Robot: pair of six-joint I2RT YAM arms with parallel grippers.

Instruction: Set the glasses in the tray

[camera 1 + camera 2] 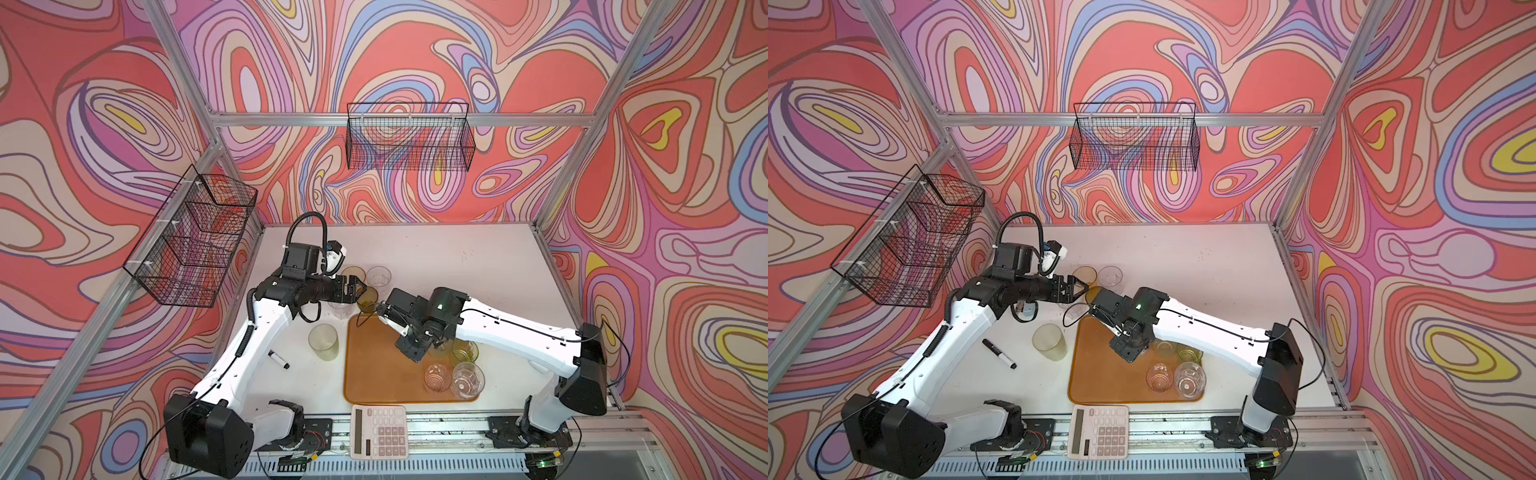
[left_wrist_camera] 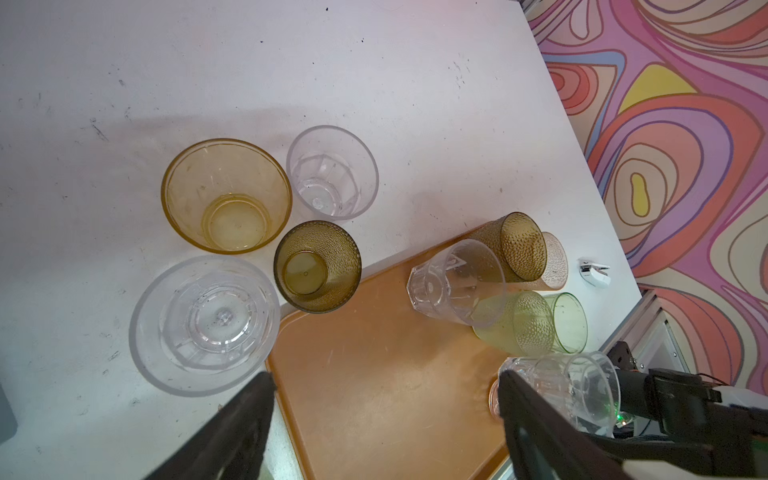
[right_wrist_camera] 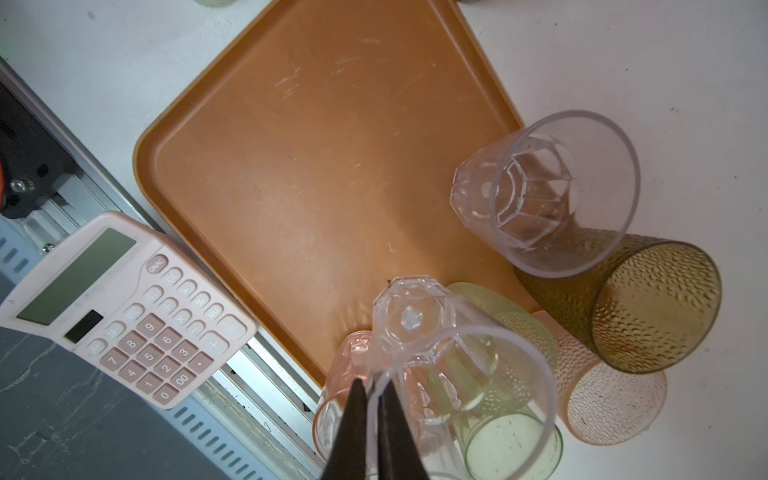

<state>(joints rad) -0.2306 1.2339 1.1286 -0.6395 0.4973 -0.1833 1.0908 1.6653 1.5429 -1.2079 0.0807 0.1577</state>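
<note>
The orange-brown tray lies at the table's front middle. Several glasses stand on its right part: clear faceted, olive-brown, pink and green ones. My right gripper is shut on the rim of a clear faceted glass, held just over that group. Beyond the tray's far left corner stand an amber glass, a small clear one, an olive-brown one and a wide clear one. My left gripper hangs open and empty above that corner.
A pale yellowish glass stands left of the tray, with a black marker further left. A pink-white calculator lies at the front edge. Wire baskets hang on the back and left walls.
</note>
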